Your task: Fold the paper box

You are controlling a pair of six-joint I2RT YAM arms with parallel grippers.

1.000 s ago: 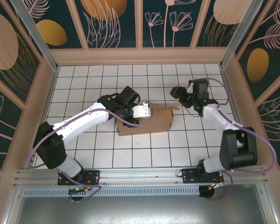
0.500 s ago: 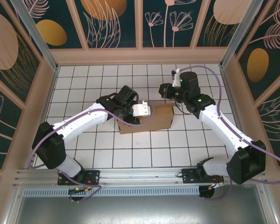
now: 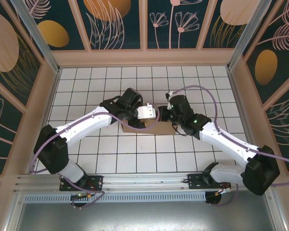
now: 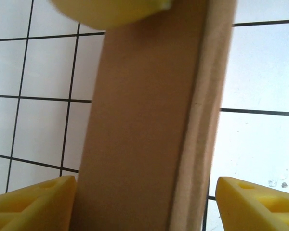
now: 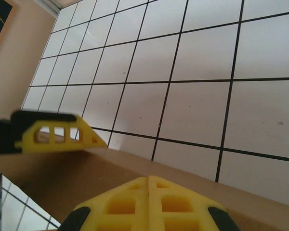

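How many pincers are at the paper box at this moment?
2. The left pincer is open and straddles an upright panel of the paper box. The right pincer is shut and sits at the box's edge, opposite the left one.

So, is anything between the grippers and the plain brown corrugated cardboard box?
Nothing visible. The open left gripper straddles a wall of the brown cardboard box; the shut right gripper is right at the cardboard too.

Plain brown box (image 4: 144, 120); white floor (image 3: 86, 86) with a black grid; yellow fingers (image 4: 260, 202); dark teal walls (image 3: 115, 24) with peach flowers and orange ovals.
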